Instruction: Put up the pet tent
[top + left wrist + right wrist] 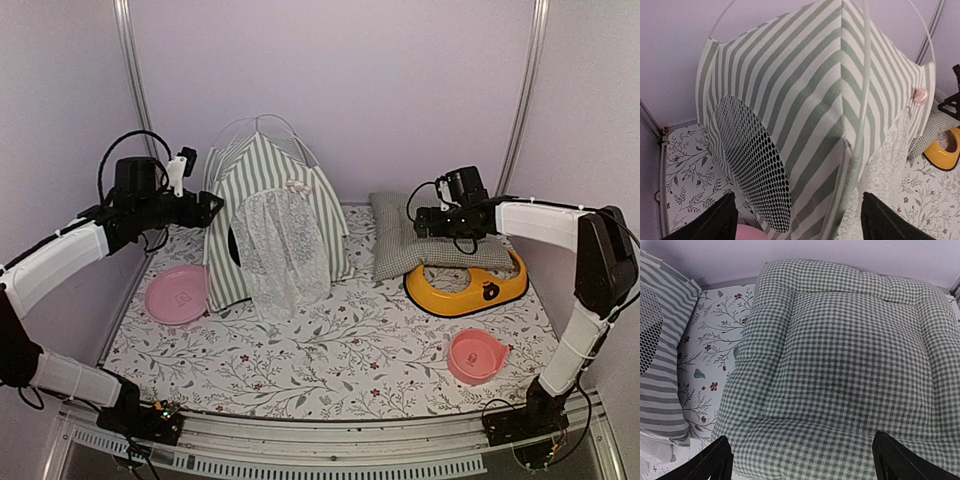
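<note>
Tent status: pet tent [272,215] stands upright on the floral mat [330,350], about 11 o'clock from table centre, with the lace curtain [282,250] facing 6 o'clock. The poles [262,122] arc above the peak, so I'd judge the frame isn't fully seated.

Handling, my read: it's light and will slide or tip if you push it. The fabric is soft and gives. The thin poles are springy and are the only stiff part. The lace will probably snag.

Pinch at the corner seam where a pole runs, not on the mesh window [752,165] or the curtain (neither would give you any structure to pull on).

Left gripper [797,217] is at the tent's 9 o'clock side. Its fingers are spread wide and hold nothing, and the striped wall is just ahead of them.

Right gripper [802,460] is also spread and empty, hanging over the checked cushion [840,365] at 2 o'clock, well apart from the tent.

Yellow dish [465,290] sits at 3 o'clock under the cushion's edge, pink plate [177,295] at 9, pink bowl [475,355] at 4.
</note>
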Motion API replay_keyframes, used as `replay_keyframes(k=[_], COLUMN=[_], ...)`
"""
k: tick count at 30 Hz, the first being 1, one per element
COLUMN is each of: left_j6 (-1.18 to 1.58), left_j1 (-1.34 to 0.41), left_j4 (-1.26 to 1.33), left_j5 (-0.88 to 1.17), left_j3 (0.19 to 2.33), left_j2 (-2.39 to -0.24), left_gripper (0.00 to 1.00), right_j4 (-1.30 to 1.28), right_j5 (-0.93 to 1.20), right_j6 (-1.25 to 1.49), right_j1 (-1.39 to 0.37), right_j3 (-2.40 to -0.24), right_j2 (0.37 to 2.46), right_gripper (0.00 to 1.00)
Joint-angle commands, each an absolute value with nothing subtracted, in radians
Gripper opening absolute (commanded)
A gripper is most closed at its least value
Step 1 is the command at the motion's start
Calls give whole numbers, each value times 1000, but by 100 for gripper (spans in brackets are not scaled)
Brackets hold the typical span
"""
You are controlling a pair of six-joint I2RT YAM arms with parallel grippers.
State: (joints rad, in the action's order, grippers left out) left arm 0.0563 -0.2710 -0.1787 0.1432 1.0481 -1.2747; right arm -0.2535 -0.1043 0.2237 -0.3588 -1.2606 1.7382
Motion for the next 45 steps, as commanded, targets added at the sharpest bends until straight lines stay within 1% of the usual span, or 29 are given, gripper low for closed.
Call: replay_keyframes(k=[1,2,6,8,15,20,21,22,23,25,27,28,29,30,38,45], left_j6=[103,112,139,146,180,254,267,277,287,306,331,338,344,352,413,491], left_j1=[-264,-264,-286,-314,-475,-550,-563,-575,-589,-608,-619,-619,-621,-622,-624,-622], left_j4=[-186,-188,-201,-214,-258,-253,-247,-241,-234,-219,-209,-199,-191,-186,-173,-132], left_j5=[94,96,125,127,79,61,58,52,41,32,43,59,77,84,132,179], left_j3=[1070,1069,1086,1094,1118,1102,1091,1079,1066,1041,1017,1005,996,989,960,926], left_j2=[-1180,-1166,-1130,-1117,-1101,-1104,-1104,-1104,-1102,-1098,-1097,-1097,-1099,-1102,-1119,-1131], left_gripper=[88,93,99,99,99,99,98,98,98,97,96,95,93,93,93,92], right_j4=[-307,-303,-354,-383,-446,-480,-482,-483,-483,-483,-484,-485,-483,-485,-492,-474], right_j5=[-132,-125,-109,-112,-107,-69,-63,-57,-52,-45,-43,-45,-47,-51,-77,-43], right_j6=[198,192,164,158,174,185,186,187,187,188,188,187,187,188,208,251], right_j1=[-294,-277,-232,-223,-215,-214,-215,-215,-215,-213,-213,-213,-214,-213,-212,-215], right_j3=[-1364,-1395,-1580,-1645,-1776,-1834,-1839,-1842,-1844,-1847,-1852,-1856,-1859,-1865,-1860,-1728], right_j2=[1807,1829,1989,2059,2235,2330,2338,2358,2376,2379,2362,2360,2320,2301,2104,1822], right_gripper=[99,99,99,99,99,100,98,94,87,62,32,22,8,1,0,0])
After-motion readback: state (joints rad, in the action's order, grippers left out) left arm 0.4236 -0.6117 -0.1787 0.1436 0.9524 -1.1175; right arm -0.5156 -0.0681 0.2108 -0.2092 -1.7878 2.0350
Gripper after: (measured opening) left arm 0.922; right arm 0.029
